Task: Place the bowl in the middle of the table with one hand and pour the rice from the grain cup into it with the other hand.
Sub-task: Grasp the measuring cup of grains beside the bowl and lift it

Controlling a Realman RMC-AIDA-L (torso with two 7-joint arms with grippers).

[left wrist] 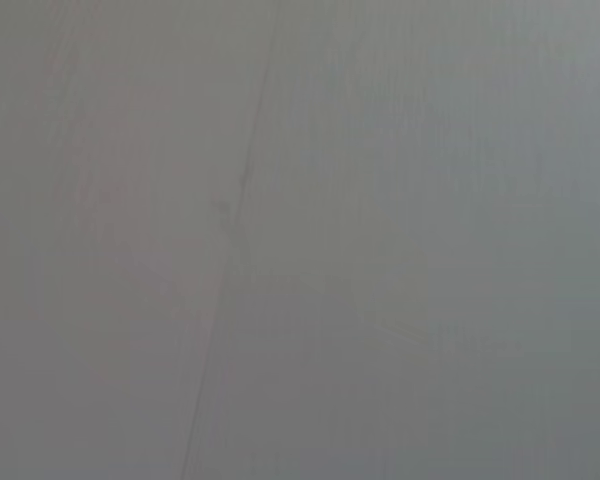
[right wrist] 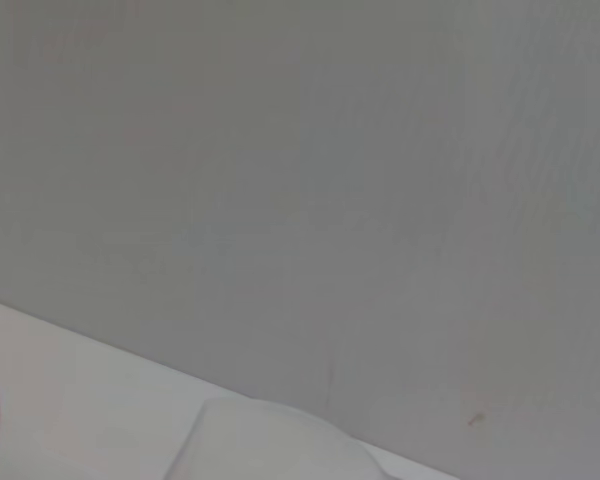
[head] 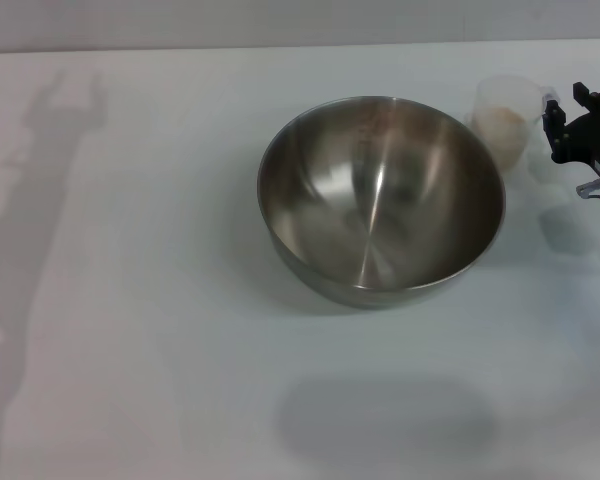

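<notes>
The bowl, large, shiny steel and with nothing in it, sits on the white table about in the middle of the head view. Just to its right, at the back, stands the small translucent grain cup with a pale heap of rice inside. My right gripper hovers at the right edge, right beside the cup's handle side, open, with its black fingers close to the cup. In the right wrist view a whitish rounded shape shows low down, probably the cup. My left gripper is out of view.
Shadows of the arms fall on the table's left side and in front of the bowl. The table's far edge meets a pale wall. The left wrist view shows only a plain grey surface.
</notes>
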